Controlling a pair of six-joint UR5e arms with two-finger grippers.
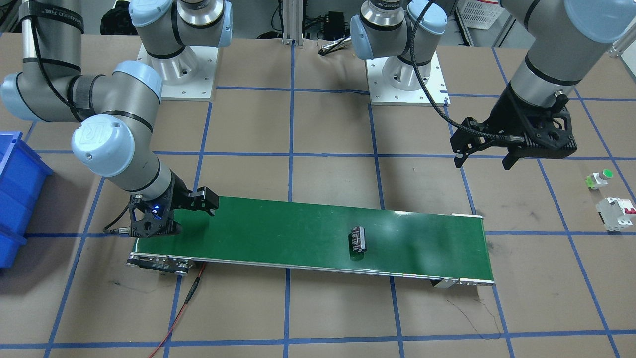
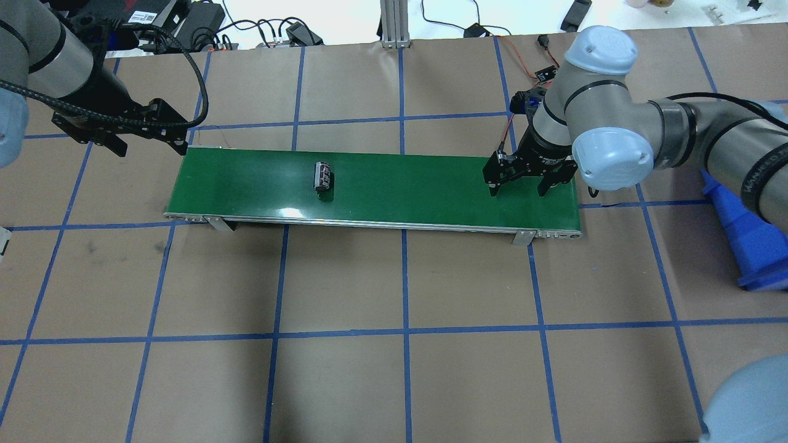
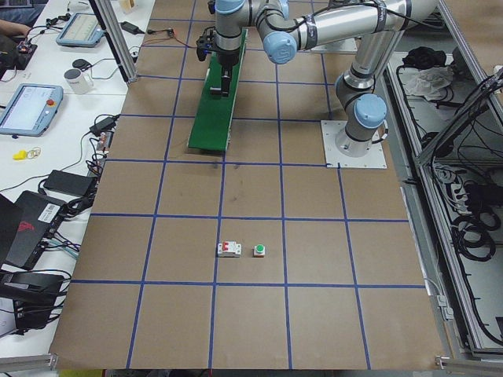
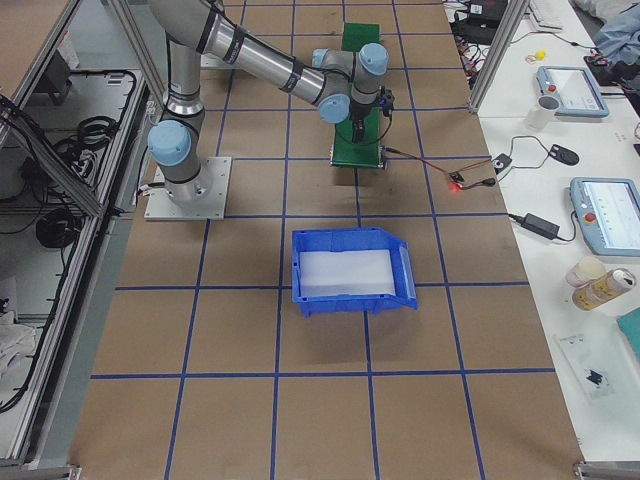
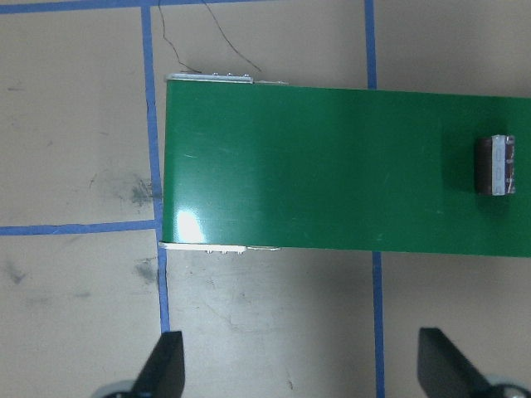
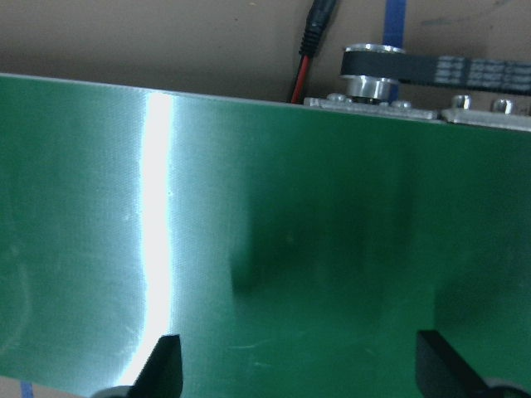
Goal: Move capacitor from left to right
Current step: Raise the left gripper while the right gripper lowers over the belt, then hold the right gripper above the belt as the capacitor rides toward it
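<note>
Overhead view. Capacitor (image 2: 323, 176): lying on its side on the green belt (image 2: 406, 184), toward the belt's left end, touched by nothing. Left hand (image 2: 151, 147): fingers apart, empty, hanging just off the belt's far left corner, over the brown worktop (image 2: 406, 277). Right hand (image 2: 519, 189): fingers apart, empty, pointing down over the belt's right end, well apart from the capacitor. Blue bin (image 2: 739, 240): at the right edge, partly behind the right arm.

Front view. White breaker (image 1: 616, 214) with red switches and green-capped push button (image 1: 600, 178): close together on the worktop, beyond the belt's end on the robot's left.

Left side view. Breaker and button side by side, well apart from the belt.

Right side view. Bin on the worktop, near the belt's right end.

Left wrist view. Capacitor at the right edge, on the belt; two fingertips (image 5: 166, 365) wide apart over bare worktop.

Right wrist view. Belt filling most of the picture; fingertips (image 6: 162, 365) wide apart, nothing between; pulley (image 6: 369, 83) and red-and-black wire (image 6: 309, 58) at the far edge.
</note>
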